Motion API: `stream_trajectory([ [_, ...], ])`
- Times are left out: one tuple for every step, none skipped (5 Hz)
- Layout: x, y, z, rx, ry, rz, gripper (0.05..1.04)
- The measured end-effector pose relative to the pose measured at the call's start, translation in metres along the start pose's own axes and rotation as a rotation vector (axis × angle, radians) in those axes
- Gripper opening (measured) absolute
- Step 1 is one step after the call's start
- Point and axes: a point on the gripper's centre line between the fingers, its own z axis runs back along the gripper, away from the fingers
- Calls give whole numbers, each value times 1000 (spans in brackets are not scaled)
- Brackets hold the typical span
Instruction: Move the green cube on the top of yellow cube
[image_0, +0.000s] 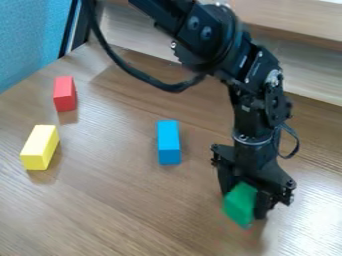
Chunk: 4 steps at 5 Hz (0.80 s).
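The black gripper (246, 197) hangs low over the right part of the table, its two fingers on either side of the green block (240, 204) and closed on it. The green block is tilted, its lower corner close to the wood; whether it touches the table I cannot tell. The yellow block (40, 147) lies on the table at the far left, with its top bare.
A blue block (169, 142) lies between the yellow block and the gripper. A red block (65, 94) is at the upper left, behind the yellow one. A wooden ledge (300, 75) runs along the back of the table (127, 205), and a blue panel (30, 40) stands at the upper left.
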Motion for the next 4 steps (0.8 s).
stream_trajectory([
  [0,-3,1,-26,-18,3,602],
  [1,5,14,-52,-42,37,602],
  [4,24,41,-71,-94,104,602],
  [4,52,65,-70,-137,177,601],
])
